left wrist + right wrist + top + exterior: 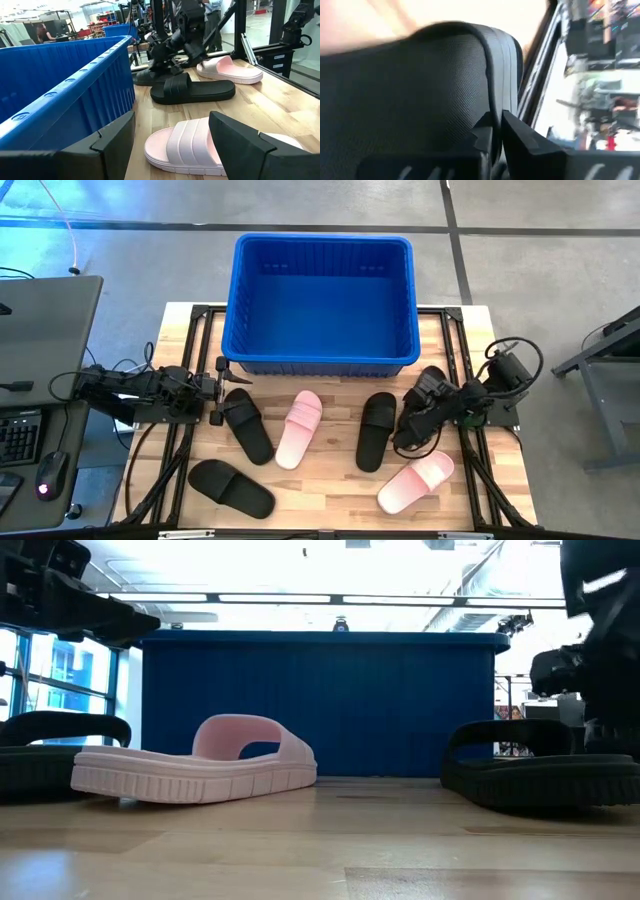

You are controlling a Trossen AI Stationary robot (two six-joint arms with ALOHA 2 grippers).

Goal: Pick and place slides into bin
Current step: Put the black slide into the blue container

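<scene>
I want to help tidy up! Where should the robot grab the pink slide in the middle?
Probably by its wide strap, pinched from above. The pink slide lies flat, sole down, and the strap arches over a gap a finger can slip into. The open left gripper is nearest; the right gripper is shut on a black slide.

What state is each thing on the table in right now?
Bin: empty.
Left gripper: open, holding nothing.
Right gripper: shut on black slide, at its strap.
Pink slides: on table, soles down.
Other black slides: on table, soles down.
</scene>
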